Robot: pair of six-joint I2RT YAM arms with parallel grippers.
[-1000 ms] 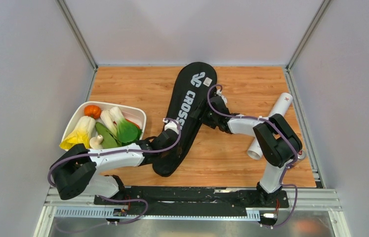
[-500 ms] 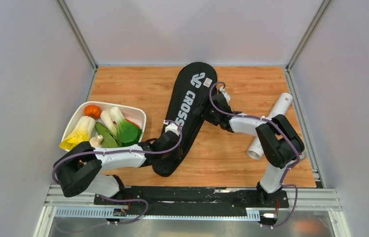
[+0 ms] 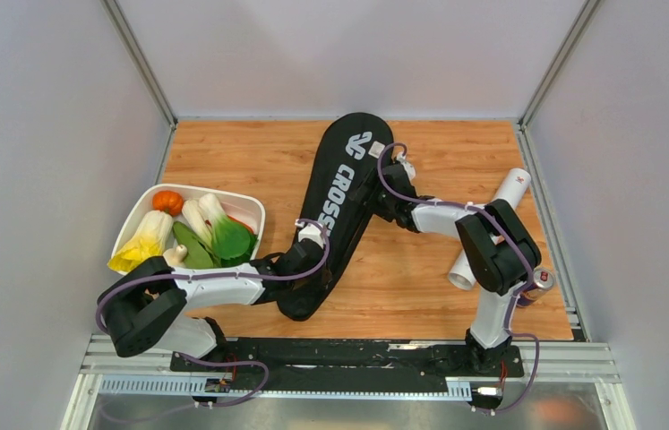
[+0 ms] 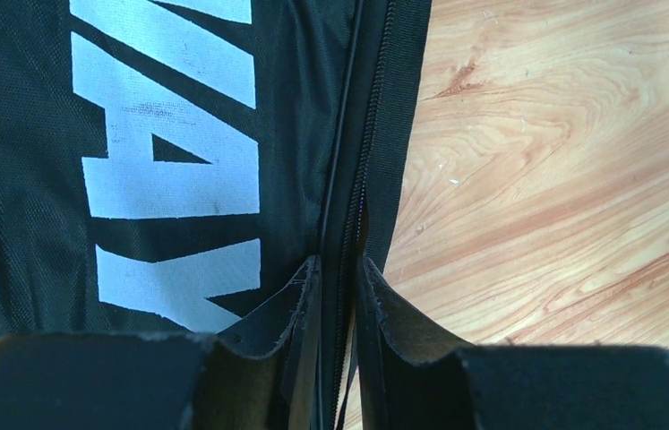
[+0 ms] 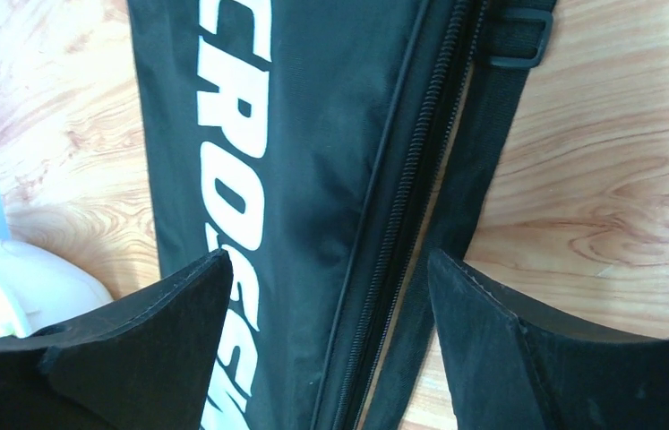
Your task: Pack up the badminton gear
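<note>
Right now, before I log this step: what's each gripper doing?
Left gripper: shut on the racket bag beside its zipper.
Right gripper: open over the bag, holding nothing.

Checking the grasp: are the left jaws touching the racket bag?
Touching. The left wrist view shows the left gripper with its jaws nearly closed, pinching the zipper seam of the racket bag between them.
</note>
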